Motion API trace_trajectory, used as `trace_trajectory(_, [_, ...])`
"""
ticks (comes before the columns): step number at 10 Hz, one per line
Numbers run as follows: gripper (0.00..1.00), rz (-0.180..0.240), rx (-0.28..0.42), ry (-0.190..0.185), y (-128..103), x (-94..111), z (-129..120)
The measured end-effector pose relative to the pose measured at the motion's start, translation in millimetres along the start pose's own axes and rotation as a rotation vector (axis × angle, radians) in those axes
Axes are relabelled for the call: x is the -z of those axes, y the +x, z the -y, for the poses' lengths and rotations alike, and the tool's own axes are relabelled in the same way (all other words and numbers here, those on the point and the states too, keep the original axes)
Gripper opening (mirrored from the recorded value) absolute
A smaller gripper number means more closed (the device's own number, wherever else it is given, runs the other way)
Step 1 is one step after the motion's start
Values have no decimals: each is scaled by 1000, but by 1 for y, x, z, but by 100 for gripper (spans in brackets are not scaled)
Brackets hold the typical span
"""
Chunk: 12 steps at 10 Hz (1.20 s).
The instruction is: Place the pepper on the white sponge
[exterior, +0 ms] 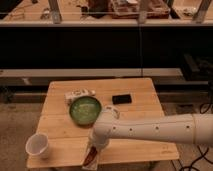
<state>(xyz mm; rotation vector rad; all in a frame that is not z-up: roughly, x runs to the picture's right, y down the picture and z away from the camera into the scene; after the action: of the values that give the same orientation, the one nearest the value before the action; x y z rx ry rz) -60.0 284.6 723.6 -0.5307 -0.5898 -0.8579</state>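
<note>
The dark red-brown pepper [90, 158] lies at the table's front edge, left of centre, over the white sponge [96, 161]. Only a pale sliver of the sponge shows beside and under it. My gripper [95, 148] is right above the pepper, at the end of the white arm [160, 131] that reaches in from the right. The gripper's body hides whether it still touches the pepper, and covers most of the sponge.
A green bowl [85, 110] sits behind the gripper on the wooden table [140, 112]. A flat whitish packet [80, 94] lies behind the bowl, and a black phone [122, 99] to its right. A white cup [38, 145] stands at the front left corner.
</note>
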Motion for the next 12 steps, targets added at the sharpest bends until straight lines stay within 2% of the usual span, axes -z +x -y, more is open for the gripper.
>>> trace_trajectory(3, [69, 10, 2, -5, -1, -4, 0])
trace_trajectory(4, [72, 14, -3, -5, -1, -5, -1])
trace_trajectory(9, [72, 19, -35, -8, 3, -6, -4])
trace_trajectory(12, [72, -16, -47, -29, 5, -4, -5])
